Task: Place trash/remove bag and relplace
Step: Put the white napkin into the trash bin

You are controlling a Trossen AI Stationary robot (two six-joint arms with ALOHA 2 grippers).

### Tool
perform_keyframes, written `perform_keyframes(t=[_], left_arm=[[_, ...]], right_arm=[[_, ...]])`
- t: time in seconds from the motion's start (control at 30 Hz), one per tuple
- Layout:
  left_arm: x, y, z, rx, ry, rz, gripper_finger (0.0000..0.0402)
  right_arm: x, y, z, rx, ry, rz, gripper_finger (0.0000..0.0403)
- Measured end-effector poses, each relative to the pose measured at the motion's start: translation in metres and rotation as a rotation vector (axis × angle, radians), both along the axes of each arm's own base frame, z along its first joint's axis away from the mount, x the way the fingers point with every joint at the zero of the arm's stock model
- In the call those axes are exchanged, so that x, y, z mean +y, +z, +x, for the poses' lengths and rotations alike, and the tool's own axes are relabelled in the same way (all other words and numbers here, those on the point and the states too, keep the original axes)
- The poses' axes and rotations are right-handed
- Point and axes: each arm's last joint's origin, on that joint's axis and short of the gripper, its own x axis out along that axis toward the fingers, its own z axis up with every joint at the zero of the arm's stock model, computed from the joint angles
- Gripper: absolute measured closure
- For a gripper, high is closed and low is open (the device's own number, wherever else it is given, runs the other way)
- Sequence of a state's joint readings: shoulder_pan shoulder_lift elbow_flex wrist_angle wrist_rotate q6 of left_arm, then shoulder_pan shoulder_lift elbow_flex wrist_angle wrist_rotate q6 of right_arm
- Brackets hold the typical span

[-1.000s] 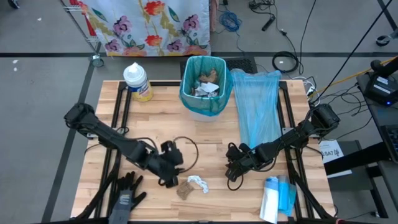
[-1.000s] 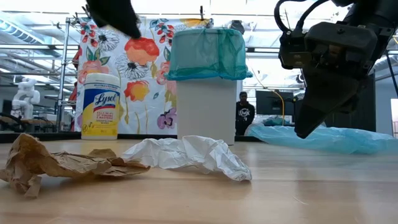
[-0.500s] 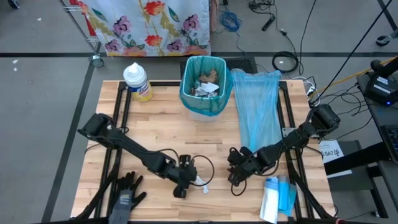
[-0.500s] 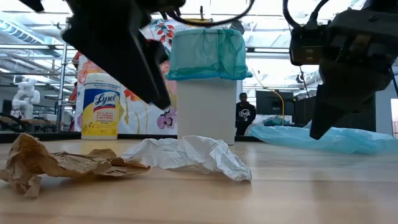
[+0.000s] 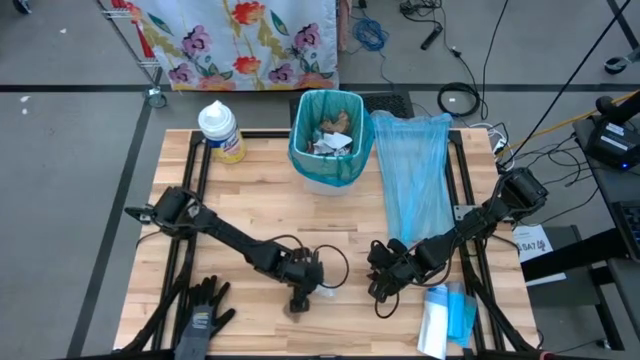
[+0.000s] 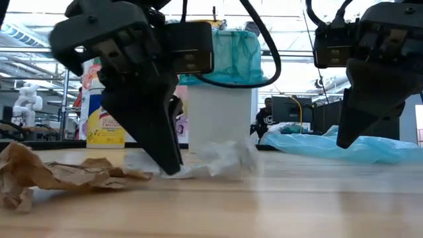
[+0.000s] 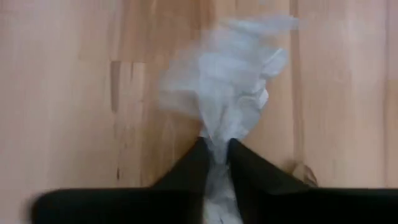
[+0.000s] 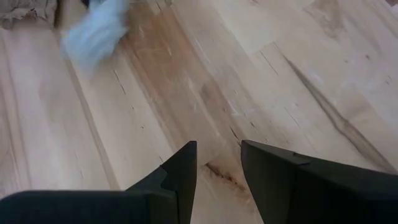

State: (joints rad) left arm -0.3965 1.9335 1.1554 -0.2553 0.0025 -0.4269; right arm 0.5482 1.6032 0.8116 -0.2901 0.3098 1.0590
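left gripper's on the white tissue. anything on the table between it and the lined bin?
Nothing visible. The left gripper pinches the white tissue near the table's front edge; in the high view only bare wood lies between there and the bin. The wipes canister and flat blue bag sit off to either side.

text: none clear enough to read | yellow-and-white plastic wipes tub (image 6: 99, 119) w/ blue label, low view: letters mostly hidden behind dark arm, can't read | same tub in high view: too small to read | white paper tag (image 5: 530, 243) by table's right edge: print too tiny
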Motion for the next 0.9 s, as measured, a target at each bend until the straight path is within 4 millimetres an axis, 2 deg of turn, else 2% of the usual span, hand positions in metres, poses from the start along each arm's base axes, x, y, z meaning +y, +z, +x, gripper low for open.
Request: perform_keyframes(t=[0.07, 0.2, 0.4, 0.6, 0.8, 0.9], left_arm=[[0.0, 0.002, -0.001, 0.023, 0.013, -0.01, 0.0386], [-0.003, 0.015, 0.003, 0.047, 0.02, -0.013, 0.0397], [0.004, 0.067, 0.005, 0.024, -0.003, 0.082, 0.0399], [0.031, 0.15, -0.005, -0.123, 0.063, 0.153, 0.04], [0.075, 0.234, -0.026, -0.363, 0.202, 0.236, 0.0401], [0.102, 0.267, -0.039, -0.462, 0.307, 0.285, 0.0401]], right_arm=[[0.0, 0.0, 0.0, 0.0, -0.003, 0.001, 0.0287], [0.0, 0.0, 0.0, -0.001, -0.003, -0.001, 0.0287], [-0.001, 0.0, 0.0, -0.005, -0.004, -0.009, 0.0287], [-0.001, 0.0, 0.001, -0.011, -0.006, -0.02, 0.0287], [-0.001, 0.001, 0.001, -0.017, -0.011, -0.024, 0.0287], [-0.001, 0.001, 0.001, -0.017, -0.012, -0.024, 0.0287]])
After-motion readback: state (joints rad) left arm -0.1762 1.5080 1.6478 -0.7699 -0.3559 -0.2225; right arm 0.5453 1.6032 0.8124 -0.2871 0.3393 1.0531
